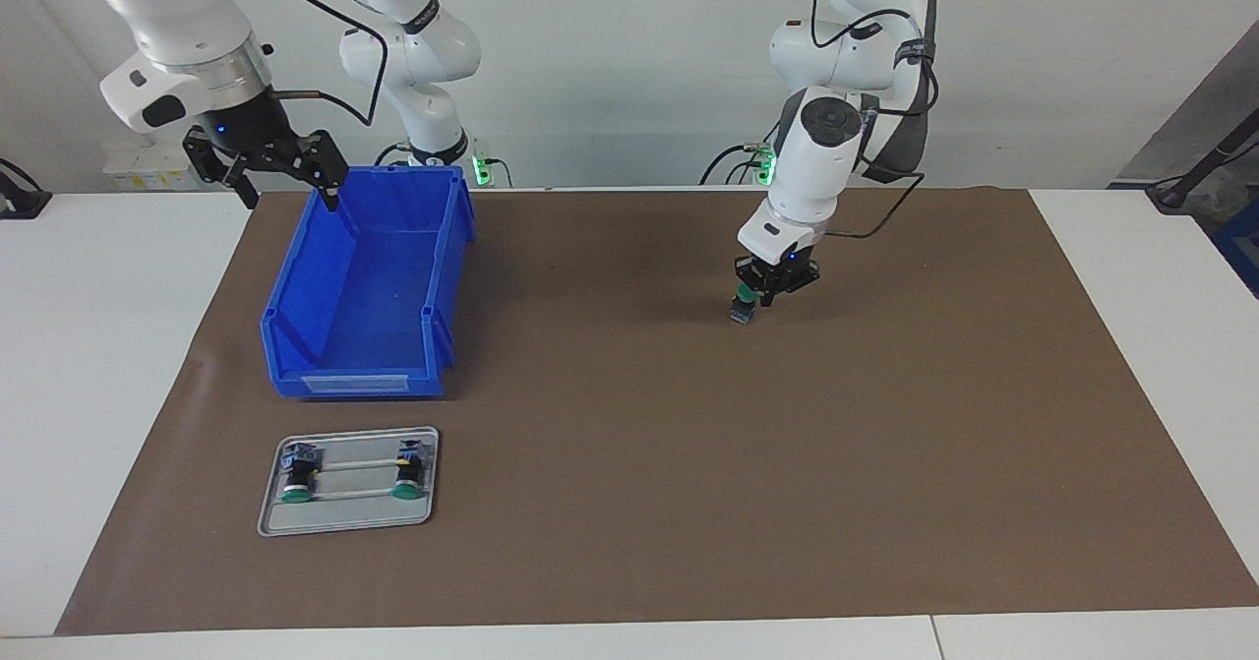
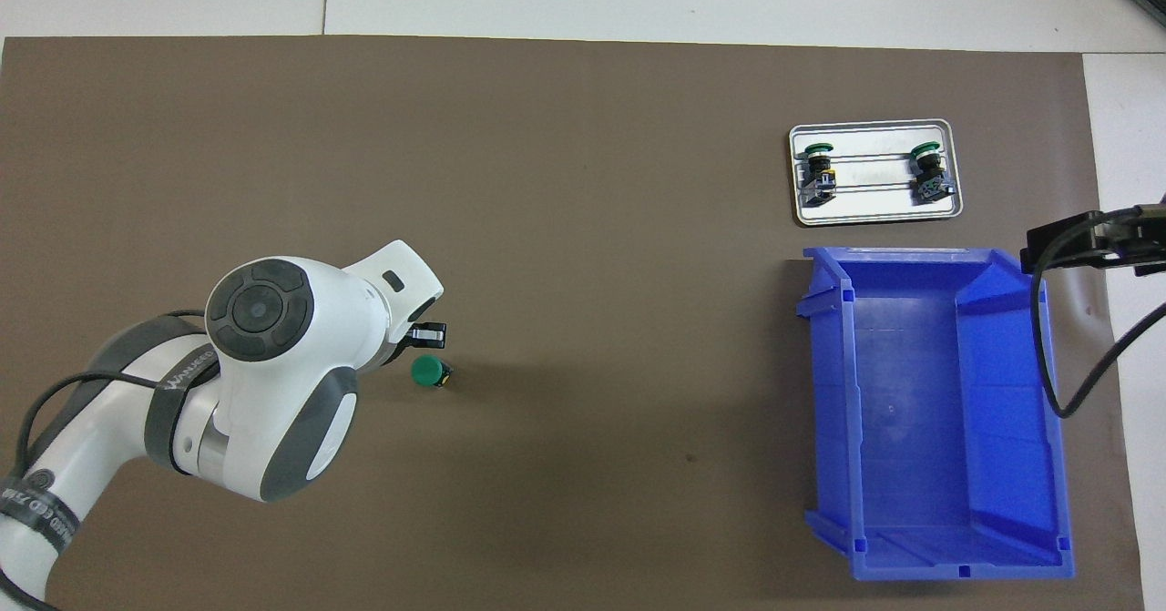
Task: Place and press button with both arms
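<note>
My left gripper (image 1: 759, 298) is shut near the button (image 1: 743, 308) on the mat (image 1: 689, 424); my right gripper (image 1: 285, 176) is hanging spread over the bin (image 1: 369, 286).

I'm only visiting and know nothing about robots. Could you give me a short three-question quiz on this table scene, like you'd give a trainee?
1. True or false: the blue bin holds a button.
2. How many green-capped buttons lie on the metal tray?
3. The left gripper is: A) shut at the button on the brown mat; B) over the bin; C) over the tray.

Key:
1. False, the bin is empty.
2. Two.
3. A. The right gripper, fingers open, waits above the bin's corner.
</note>
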`<state>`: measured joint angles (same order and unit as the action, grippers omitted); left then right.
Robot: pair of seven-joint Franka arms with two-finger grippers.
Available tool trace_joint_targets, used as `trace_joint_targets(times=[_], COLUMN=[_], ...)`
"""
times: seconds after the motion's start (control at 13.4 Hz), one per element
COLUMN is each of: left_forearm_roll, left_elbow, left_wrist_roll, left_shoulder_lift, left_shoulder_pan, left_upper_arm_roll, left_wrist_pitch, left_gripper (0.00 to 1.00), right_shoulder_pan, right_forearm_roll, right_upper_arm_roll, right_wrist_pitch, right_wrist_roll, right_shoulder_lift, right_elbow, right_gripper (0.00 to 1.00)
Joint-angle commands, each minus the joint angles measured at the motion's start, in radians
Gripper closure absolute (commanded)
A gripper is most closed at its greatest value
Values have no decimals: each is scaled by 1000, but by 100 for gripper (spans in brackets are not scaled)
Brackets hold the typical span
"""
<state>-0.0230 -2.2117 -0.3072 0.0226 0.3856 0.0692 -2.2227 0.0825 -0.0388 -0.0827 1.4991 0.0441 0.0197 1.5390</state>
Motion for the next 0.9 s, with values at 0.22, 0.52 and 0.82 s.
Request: trace_joint_targets(times=[0.22,0.52,0.82], left_forearm_roll=[-24,-49,-49], left_elbow=[-88,-140,-206], left_wrist_roll=[-18,-15,-4], left_shoulder_lift=[53,56,37], left_shoulder_pan=[33,45,44], left_upper_arm_roll=[-12,-14,-14], left_wrist_pitch=[-28,-112,-220], left_gripper=[100,100,100], right_shoulder_pan=[-10,-10,-10], right_forearm_roll=[2,2,2], right_upper_arm_roll=[12,12,12], right_wrist_pitch=[10,10,10], right_wrist_roll=[7,7,7], right_shoulder_lift=[20,20,20], right_elbow=[23,23,23], right_gripper=[0,0,0])
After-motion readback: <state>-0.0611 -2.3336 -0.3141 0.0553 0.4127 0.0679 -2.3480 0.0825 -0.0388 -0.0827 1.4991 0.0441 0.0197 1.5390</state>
